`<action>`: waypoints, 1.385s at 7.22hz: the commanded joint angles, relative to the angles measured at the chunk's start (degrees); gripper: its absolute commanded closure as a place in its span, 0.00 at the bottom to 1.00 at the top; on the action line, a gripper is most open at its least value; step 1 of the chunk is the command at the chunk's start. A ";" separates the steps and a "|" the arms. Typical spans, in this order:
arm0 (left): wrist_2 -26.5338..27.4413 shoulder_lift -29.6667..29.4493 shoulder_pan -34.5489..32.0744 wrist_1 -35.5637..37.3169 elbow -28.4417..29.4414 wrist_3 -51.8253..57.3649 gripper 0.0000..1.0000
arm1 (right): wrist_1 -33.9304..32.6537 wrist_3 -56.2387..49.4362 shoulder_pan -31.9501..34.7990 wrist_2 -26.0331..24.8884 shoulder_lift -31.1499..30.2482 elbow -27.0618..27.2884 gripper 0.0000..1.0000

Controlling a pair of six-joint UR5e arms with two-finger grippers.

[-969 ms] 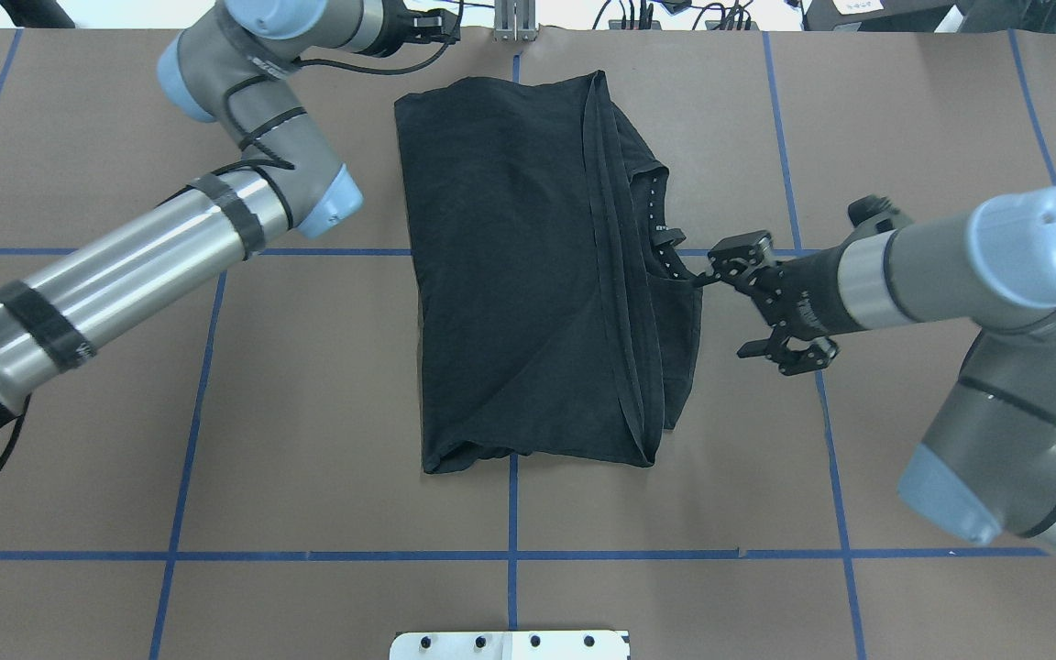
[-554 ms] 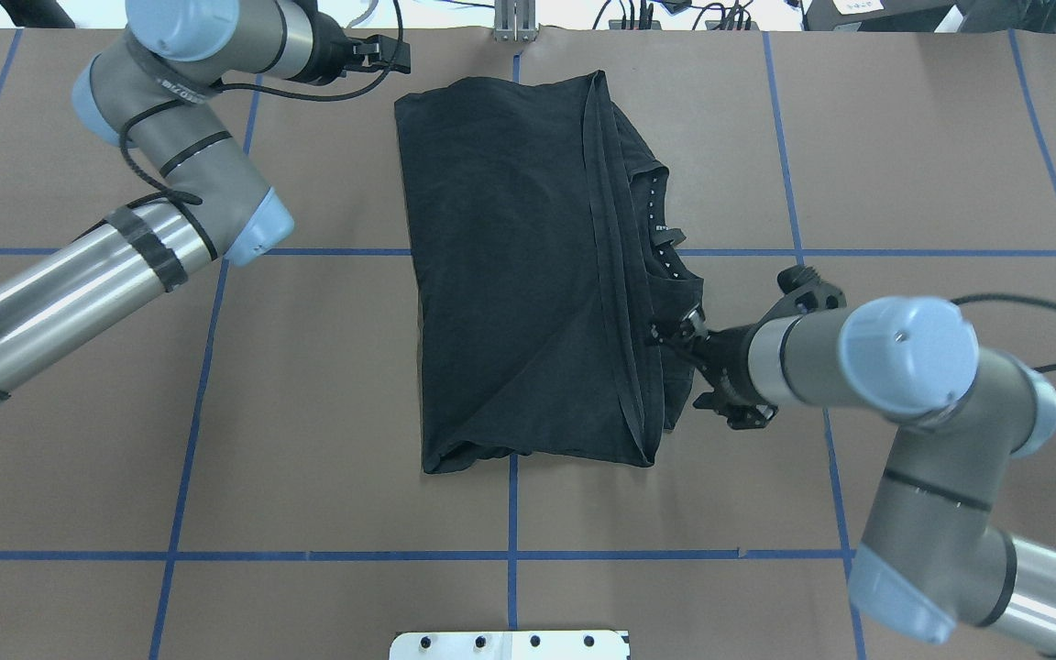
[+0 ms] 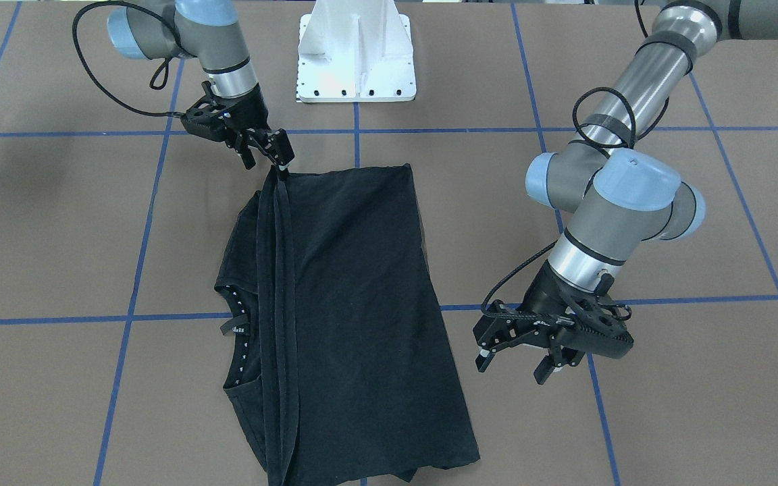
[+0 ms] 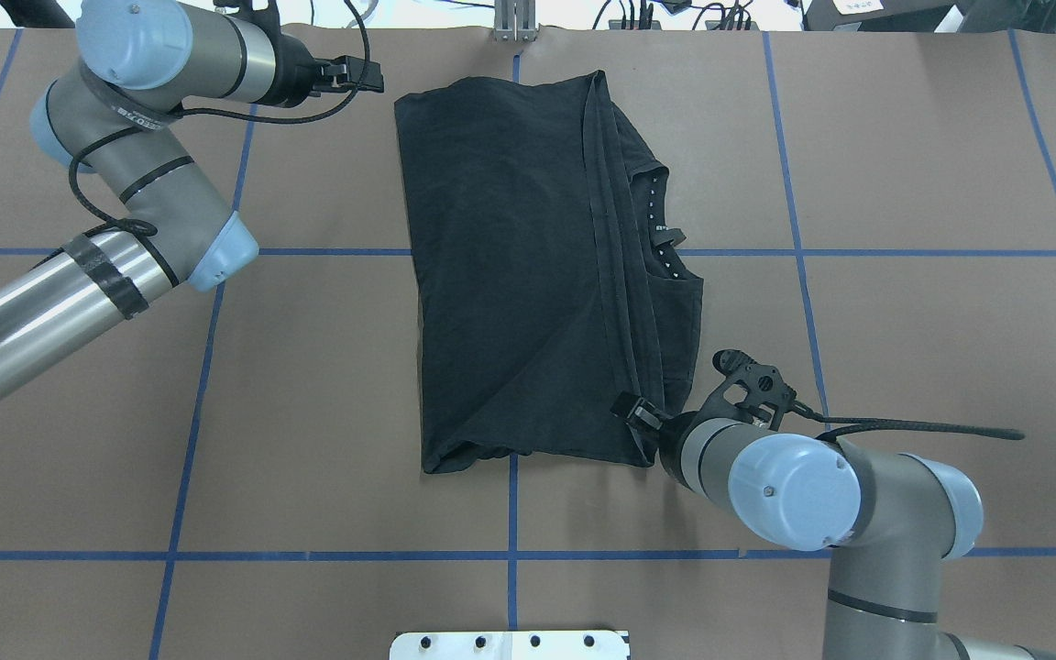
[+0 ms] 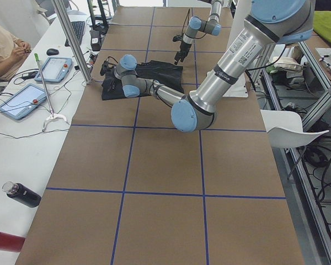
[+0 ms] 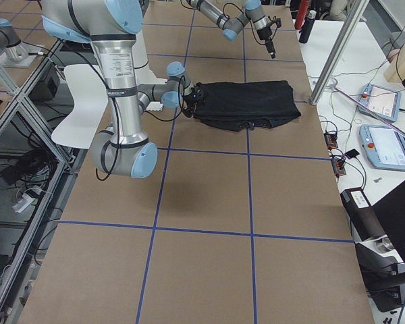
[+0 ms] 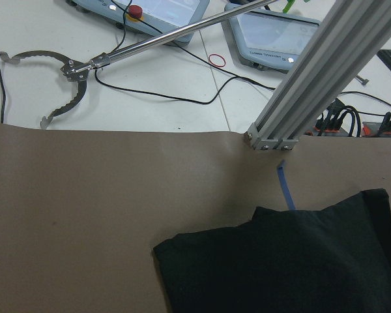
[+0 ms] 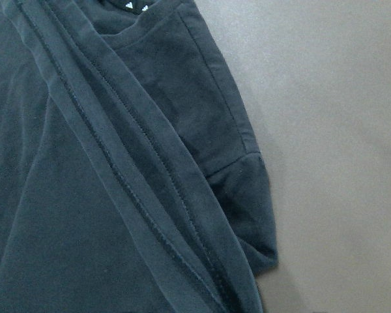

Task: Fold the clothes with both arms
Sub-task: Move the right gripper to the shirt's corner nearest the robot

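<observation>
In the front-facing view, the folded black T-shirt (image 3: 342, 317) lies flat on the brown table (image 3: 666, 418), its collar edge toward the view's left. The right gripper (image 3: 269, 150) hangs at the shirt's near-robot corner, its black fingers spread apart and tips just at the hem, holding nothing visible. The left gripper (image 3: 516, 358) hovers well above the table beside the shirt's opposite long edge, jaws parted, apart from the cloth. A white pedestal base (image 3: 356, 61) stands past the shirt.

From overhead, the T-shirt (image 4: 528, 275) spans the table's middle. The right gripper (image 4: 640, 414) meets the shirt's lower right corner, partly hidden by its own wrist. The left gripper (image 4: 354, 71) points toward the shirt's far left corner, near it but not touching.

The exterior left view shows the left gripper (image 5: 106, 69) just beside the shirt (image 5: 154, 72); the exterior right view shows the right gripper (image 6: 191, 101) at the shirt's (image 6: 250, 101) near end.

The left wrist camera shows a shirt corner (image 7: 287, 267) on the table, a metal post (image 7: 306, 85) and tablets (image 7: 280, 29) beyond.

The right wrist camera shows folded hems and a sleeve (image 8: 202, 130) directly below.
</observation>
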 commanded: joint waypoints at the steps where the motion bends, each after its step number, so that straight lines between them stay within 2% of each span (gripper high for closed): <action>1: 0.00 0.79 0.24 -0.22 -0.61 -0.63 0.00 | -1.96 -0.65 -0.17 -3.79 2.40 -1.80 0.14; 2: 0.00 0.79 0.24 -0.22 -0.61 -0.63 0.00 | -1.96 -0.83 -0.08 -3.89 3.02 -3.82 0.15; 7: 0.00 0.79 0.41 -0.31 -0.70 -1.78 0.00 | -1.87 -2.24 1.33 -3.98 3.11 -5.33 0.25; 10: 0.00 0.79 0.41 -0.39 -0.61 -1.78 0.00 | -1.87 -2.24 1.07 -3.89 2.76 -5.51 0.25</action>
